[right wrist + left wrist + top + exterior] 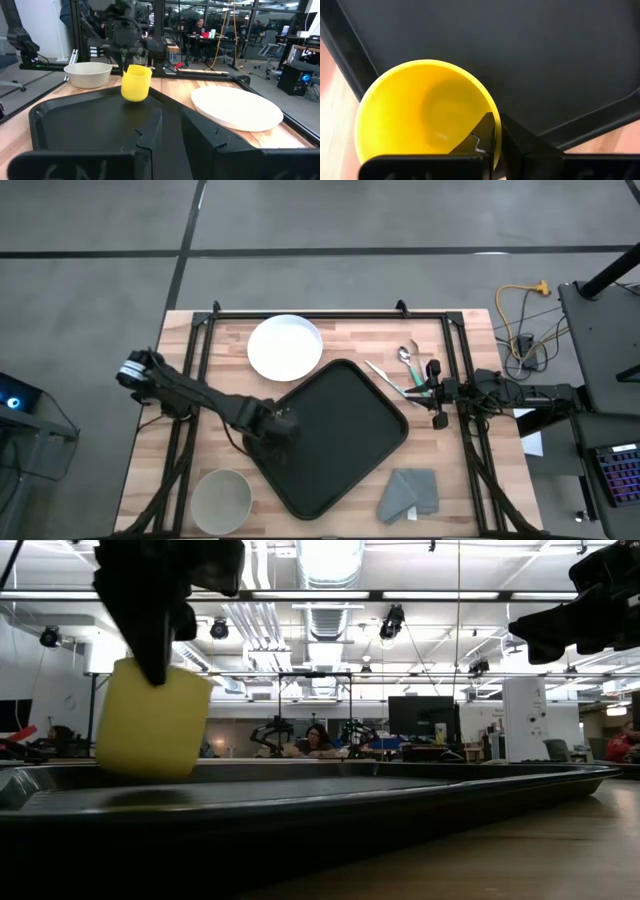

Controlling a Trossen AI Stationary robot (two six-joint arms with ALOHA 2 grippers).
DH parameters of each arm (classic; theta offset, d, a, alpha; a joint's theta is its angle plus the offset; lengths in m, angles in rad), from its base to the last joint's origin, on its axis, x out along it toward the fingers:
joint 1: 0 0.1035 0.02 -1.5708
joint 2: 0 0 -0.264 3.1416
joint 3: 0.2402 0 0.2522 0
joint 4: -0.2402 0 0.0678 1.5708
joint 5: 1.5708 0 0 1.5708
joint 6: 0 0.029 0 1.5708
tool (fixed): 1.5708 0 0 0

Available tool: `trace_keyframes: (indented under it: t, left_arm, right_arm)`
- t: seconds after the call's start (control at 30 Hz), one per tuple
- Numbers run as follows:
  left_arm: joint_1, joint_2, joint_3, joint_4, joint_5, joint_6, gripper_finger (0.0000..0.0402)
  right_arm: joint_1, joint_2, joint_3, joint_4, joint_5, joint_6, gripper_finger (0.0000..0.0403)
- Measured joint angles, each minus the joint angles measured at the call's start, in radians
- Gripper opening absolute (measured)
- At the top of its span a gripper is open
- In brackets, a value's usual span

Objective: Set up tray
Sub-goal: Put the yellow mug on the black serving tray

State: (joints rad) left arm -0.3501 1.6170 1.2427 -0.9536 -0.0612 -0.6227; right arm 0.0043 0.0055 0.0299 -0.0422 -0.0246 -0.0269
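The left gripper (131,49) is closed on the rim of a yellow cup (135,82), holding it just above the tray's (345,430) left corner. Next it likely lowers and releases. The right gripper's (437,392) jaws look nearly closed and empty.

Grey concrete floor (100,240) with dark seams, exposed ceiling ducts (330,580) and hanging lights, desks with monitors (420,718) far off, seated person (318,740), orange cable (520,305) on floor
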Motion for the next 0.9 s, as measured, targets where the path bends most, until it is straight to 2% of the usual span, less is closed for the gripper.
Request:
trace_keyframes:
  t: [0.53,0.9]
  left_arm:
    - [-0.096,0.019,-0.005,-0.008,-0.019,-0.103,0.0]
    - [-0.106,0.017,-0.024,-0.006,-0.021,-0.121,0.0008]
  right_arm:
    - [0.0,0.005,0.0,0.0,0.0,0.0,0.0068]
    - [0.0,0.005,0.0,0.0,0.0,0.0,0.0068]
